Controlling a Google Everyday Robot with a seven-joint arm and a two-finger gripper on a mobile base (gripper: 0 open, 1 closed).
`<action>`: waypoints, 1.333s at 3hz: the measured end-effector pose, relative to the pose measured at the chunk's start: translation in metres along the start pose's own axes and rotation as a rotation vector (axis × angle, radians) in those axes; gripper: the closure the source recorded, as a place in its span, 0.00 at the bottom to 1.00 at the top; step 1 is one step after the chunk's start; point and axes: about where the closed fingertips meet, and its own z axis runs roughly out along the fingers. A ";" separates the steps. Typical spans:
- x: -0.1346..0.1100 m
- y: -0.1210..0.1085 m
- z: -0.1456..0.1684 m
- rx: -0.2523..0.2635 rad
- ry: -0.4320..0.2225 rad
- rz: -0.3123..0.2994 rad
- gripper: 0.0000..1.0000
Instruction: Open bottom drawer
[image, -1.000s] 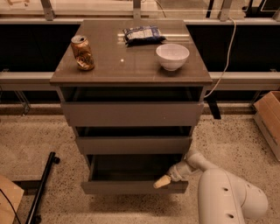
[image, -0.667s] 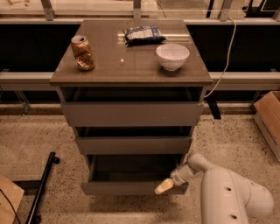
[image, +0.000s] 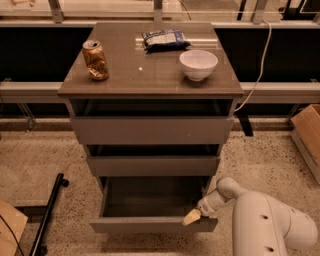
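Smooth white rounded arm (image: 270, 225), tan-tipped end effector (image: 191, 217) at lower right

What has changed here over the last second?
The bottom drawer has slid a little further out toward the camera, with the gripper at its front right edge moving along. The can, bowl, snack bag, top drawer and middle drawer stayed put.

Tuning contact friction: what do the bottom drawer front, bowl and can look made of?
The bottom drawer: likely laminate or painted board, matte grey-brown, no glare or grain. The bowl: white with a smooth sheen, ceramic or plastic, can't settle. The can: metal, glossy print, bright rim. The pincer sits at the drawer front's top edge, right end.
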 end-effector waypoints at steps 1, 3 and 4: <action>0.037 0.018 -0.003 -0.040 0.062 0.028 0.65; 0.035 0.017 -0.001 -0.044 0.064 0.028 0.41; 0.036 0.019 -0.001 -0.042 0.074 0.026 0.10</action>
